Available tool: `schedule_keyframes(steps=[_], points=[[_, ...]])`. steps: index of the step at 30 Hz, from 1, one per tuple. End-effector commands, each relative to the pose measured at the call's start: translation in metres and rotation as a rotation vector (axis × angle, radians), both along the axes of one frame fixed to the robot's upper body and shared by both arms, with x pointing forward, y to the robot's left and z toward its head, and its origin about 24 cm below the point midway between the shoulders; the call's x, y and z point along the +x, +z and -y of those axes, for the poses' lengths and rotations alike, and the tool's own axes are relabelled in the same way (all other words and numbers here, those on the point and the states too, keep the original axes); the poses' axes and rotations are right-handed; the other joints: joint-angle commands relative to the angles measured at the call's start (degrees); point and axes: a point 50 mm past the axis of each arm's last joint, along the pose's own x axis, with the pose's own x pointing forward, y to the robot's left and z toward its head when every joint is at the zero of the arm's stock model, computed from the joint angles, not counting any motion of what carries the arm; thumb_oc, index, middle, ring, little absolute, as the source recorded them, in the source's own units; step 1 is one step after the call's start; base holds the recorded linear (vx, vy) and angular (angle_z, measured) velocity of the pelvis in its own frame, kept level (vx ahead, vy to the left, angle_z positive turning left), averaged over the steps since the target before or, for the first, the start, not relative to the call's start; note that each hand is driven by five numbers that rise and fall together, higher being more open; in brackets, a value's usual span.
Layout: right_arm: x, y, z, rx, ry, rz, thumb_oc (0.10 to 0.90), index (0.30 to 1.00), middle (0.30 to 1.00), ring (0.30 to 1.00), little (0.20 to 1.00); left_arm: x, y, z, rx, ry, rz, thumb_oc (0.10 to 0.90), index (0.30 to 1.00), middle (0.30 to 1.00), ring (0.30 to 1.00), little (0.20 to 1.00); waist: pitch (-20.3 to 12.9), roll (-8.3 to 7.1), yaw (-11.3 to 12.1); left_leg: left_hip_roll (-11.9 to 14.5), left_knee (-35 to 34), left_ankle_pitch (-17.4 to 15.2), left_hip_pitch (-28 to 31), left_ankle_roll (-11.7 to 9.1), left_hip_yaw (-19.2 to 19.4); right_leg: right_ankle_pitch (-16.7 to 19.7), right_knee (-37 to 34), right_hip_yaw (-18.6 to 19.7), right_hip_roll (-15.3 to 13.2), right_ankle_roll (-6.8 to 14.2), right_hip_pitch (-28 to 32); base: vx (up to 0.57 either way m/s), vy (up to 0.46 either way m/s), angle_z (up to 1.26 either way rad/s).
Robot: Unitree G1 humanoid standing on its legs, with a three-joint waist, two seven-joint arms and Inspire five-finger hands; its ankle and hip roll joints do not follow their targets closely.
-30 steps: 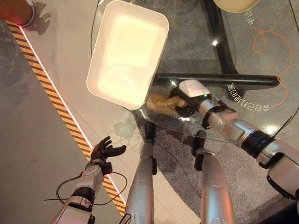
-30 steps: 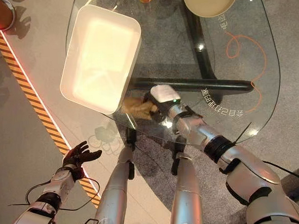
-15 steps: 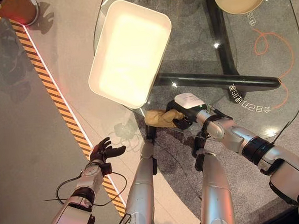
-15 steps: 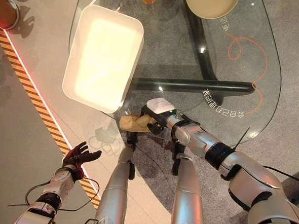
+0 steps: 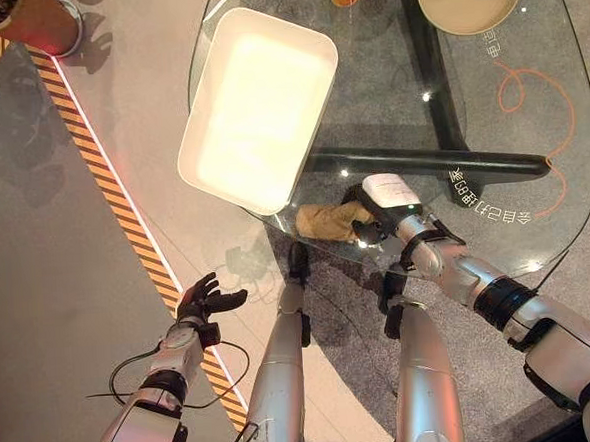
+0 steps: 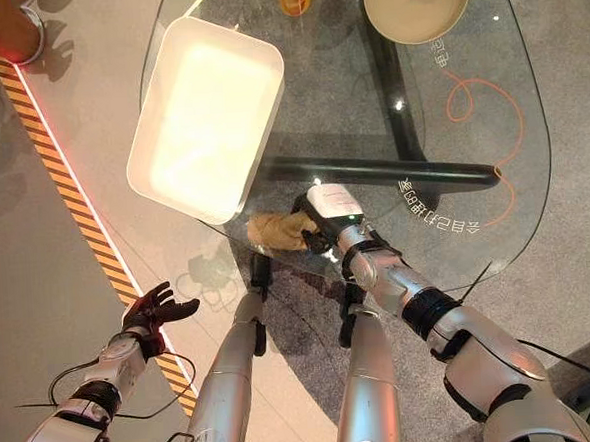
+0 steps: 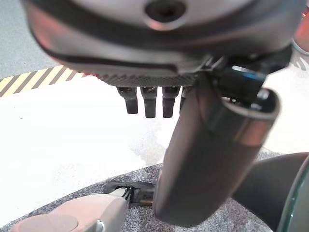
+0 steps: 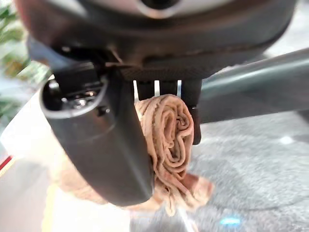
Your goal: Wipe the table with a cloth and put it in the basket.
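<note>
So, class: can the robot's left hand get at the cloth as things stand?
Probably not. The left hand hangs open over the floor, off the glass table, while the cloth lies near the table's edge in the right hand, beside the basket.

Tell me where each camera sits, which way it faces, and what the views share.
Left eye view: on the head, looking down at the glass table, white basket; both arms show.
Right eye view: same scene, slightly offset.
Left wrist view: along the open left robot hand, floor beyond.
Right wrist view: along the right robot hand gripping the cloth.
Shared: cloth, right robot hand.
</note>
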Motion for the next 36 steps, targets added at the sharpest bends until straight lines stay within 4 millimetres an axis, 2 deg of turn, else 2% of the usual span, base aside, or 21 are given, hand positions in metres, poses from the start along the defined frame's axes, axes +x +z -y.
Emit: schedule_keyframes(steps=[1, 5, 8, 9, 10, 11, 13, 14, 15, 17, 18, 22, 23, 28, 36], points=[[0.014, 0.067, 0.021, 0.171, -0.139, 0.311, 0.1, 0.3, 0.3, 0.3, 0.2, -0.012, -0.006, -0.016, 0.044, 0.057, -0.026, 0.8, 0.9, 0.9, 0.9, 0.9, -1.2, -0.82, -0.3, -3.2, 7.4, -8.8, 0.3, 3.1, 3.5, 7.4, -10.0, -0.8, 1.8, 1.3, 2.1, 0.0, 0.0, 0.0], [0.016, 0.084, 0.062, 0.273, -0.334, 0.409, 0.1, 0.3, 0.3, 0.3, 0.2, -0.014, -0.008, -0.016, 0.042, 0.055, -0.027, 0.8, 0.9, 0.9, 0.9, 0.9, -1.2, -0.58, -0.2, -3.0, 8.0, -9.1, 0.0, 3.3, 3.5, 7.4, -9.2, -0.6, 2.0, 1.3, 1.7, 0.0, 0.0, 0.0], [0.013, 0.087, 0.089, 0.33, -0.458, 0.447, 0.1, 0.3, 0.3, 0.3, 0.2, -0.014, -0.008, -0.014, 0.039, 0.056, -0.027, 0.8, 0.9, 0.9, 0.9, 0.9, -1.2, -0.47, -0.2, -2.9, 8.3, -9.3, -0.2, 3.5, 3.5, 7.3, -8.8, -0.4, 2.1, 1.3, 1.3, 0.0, 0.0, 0.0], [0.013, 0.087, 0.089, 0.33, -0.458, 0.447, 0.1, 0.3, 0.3, 0.3, 0.2, -0.014, -0.008, -0.014, 0.039, 0.056, -0.027, 0.8, 0.9, 0.9, 0.9, 0.9, -1.2, -0.47, -0.2, -2.9, 8.3, -9.3, -0.2, 3.5, 3.5, 7.3, -8.8, -0.4, 2.1, 1.3, 1.3, 0.0, 0.0, 0.0], [0.009, 0.085, 0.109, 0.36, -0.544, 0.464, 0.1, 0.3, 0.3, 0.3, 0.2, -0.015, -0.008, -0.016, 0.038, 0.056, -0.028, 0.8, 0.9, 0.9, 0.9, 0.9, -1.2, -0.43, -0.2, -3.0, 8.4, -9.5, -0.2, 3.7, 3.4, 7.3, -8.8, -0.4, 2.2, 1.2, 1.3, 0.0, 0.0, 0.0], [0.007, 0.084, 0.115, 0.364, -0.566, 0.467, 0.1, 0.3, 0.3, 0.3, 0.2, -0.015, -0.008, -0.016, 0.038, 0.057, -0.028, 0.8, 0.9, 0.9, 0.9, 0.9, -1.2, -0.42, -0.2, -3.0, 8.5, -9.6, -0.2, 3.7, 3.4, 7.3, -8.7, -0.4, 2.2, 1.2, 1.3, 0.0, 0.0, 0.0], [-0.001, 0.076, 0.142, 0.378, -0.676, 0.478, 0.1, 0.3, 0.3, 0.3, 0.2, -0.016, -0.007, -0.018, 0.036, 0.06, -0.028, 0.8, 0.9, 0.9, 0.9, 0.9, -1.2, -0.39, -0.2, -3.0, 8.7, -9.8, -0.4, 3.9, 3.4, 7.3, -8.6, -0.5, 2.2, 1.3, 1.2, 0.0, 0.0, 0.0], [-0.004, 0.074, 0.148, 0.378, -0.708, 0.479, 0.1, 0.3, 0.3, 0.3, 0.2, -0.017, -0.008, -0.019, 0.036, 0.061, -0.028, 0.8, 0.9, 0.9, 0.9, 0.9, -1.2, -0.37, -0.2, -3.1, 8.8, -9.8, -0.4, 4.0, 3.4, 7.3, -8.6, -0.5, 2.3, 1.3, 1.2, 0.0, 0.0, 0.0], [-0.012, 0.065, 0.166, 0.397, -0.803, 0.466, 0.1, 0.3, 0.3, 0.3, 0.2, -0.017, -0.008, -0.019, 0.038, 0.063, -0.028, 0.8, 0.9, 0.9, 0.9, 0.9, -1.2, -0.36, -0.2, -3.1, 8.9, -9.9, -0.5, 4.2, 3.4, 7.4, -8.6, -0.5, 2.2, 1.3, 1.1, 0.0, 0.0, 0.0], [-0.02, 0.056, 0.18, 0.422, -0.875, 0.448, 0.1, 0.3, 0.3, 0.3, 0.2, -0.018, -0.007, -0.021, 0.04, 0.064, -0.028, 0.8, 0.9, 0.9, 0.9, 0.9, -1.2, -0.37, -0.2, -3.0, 9.0, -10.1, -0.5, 4.2, 3.3, 7.3, -8.6, -0.4, 2.2, 1.3, 1.1, 0.0, -0.016, 0.0], [-0.031, 0.045, 0.195, 0.429, -0.96, 0.427, 0.1, 0.3, 0.3, 0.3, 0.2, -0.019, -0.007, -0.024, 0.042, 0.067, -0.028, 0.8, 0.9, 0.9, 0.9, 0.9, -1.2, -0.41, -0.1, -3.0, 9.1, -10.3, -0.6, 4.4, 3.2, 7.4, -8.6, -0.4, 2.3, 1.3, 1.1, 0.01, -0.037, 0.01], [-0.049, 0.031, 0.217, 0.466, -1.098, 0.398, 0.1, 0.3, 0.3, 0.3, 0.2, -0.019, -0.006, -0.027, 0.046, 0.069, -0.028, 0.8, 0.9, 0.9, 0.9, 0.9, -1.2, -0.54, -0.2, -3.0, 9.4, -10.5, -0.8, 4.6, 3.1, 7.6, -8.7, -0.4, 2.4, 1.4, 1.0, 0.0, -0.02, 0.01], [-0.062, 0.02, 0.229, 0.514, -1.195, 0.386, 0.1, 0.3, 0.3, 0.3, 0.2, -0.02, -0.005, -0.03, 0.05, 0.071, -0.029, 0.8, 0.9, 0.9, 0.9, 0.9, -1.2, -0.71, -0.3, -2.9, 9.5, -10.7, -0.7, 4.7, 3.0, 7.7, -8.7, -0.3, 2.5, 1.5, 1.0, 0.01, -0.039, 0.01], [-0.082, 0.006, 0.245, 0.594, -1.325, 0.38, 0.1, 0.3, 0.3, 0.3, 0.2, -0.02, -0.001, -0.039, 0.055, 0.084, -0.028, 0.8, 0.9, 0.9, 0.9, 0.9, -1.2, -1.27, -0.8, -2.6, 9.2, -10.8, -0.4, 4.6, 3.1, 8.0, -9.1, 0.0, 3.0, 1.9, 1.2, 0.0, -0.008, 0.0], [-0.088, 0.004, 0.249, 0.645, -1.375, 0.408, 0.1, 0.3, 0.3, 0.3, 0.2, -0.019, 0.005, -0.05, 0.058, 0.108, -0.023, 0.8, 0.9, 0.9, 0.9, 0.9, -1.2, -1.89, -1.4, -2.1, 8.4, -10.8, 0.1, 4.4, 3.4, 8.3, -10.0, 0.4, 3.3, 2.2, 1.5, 0.0, -0.003, -0.01]])
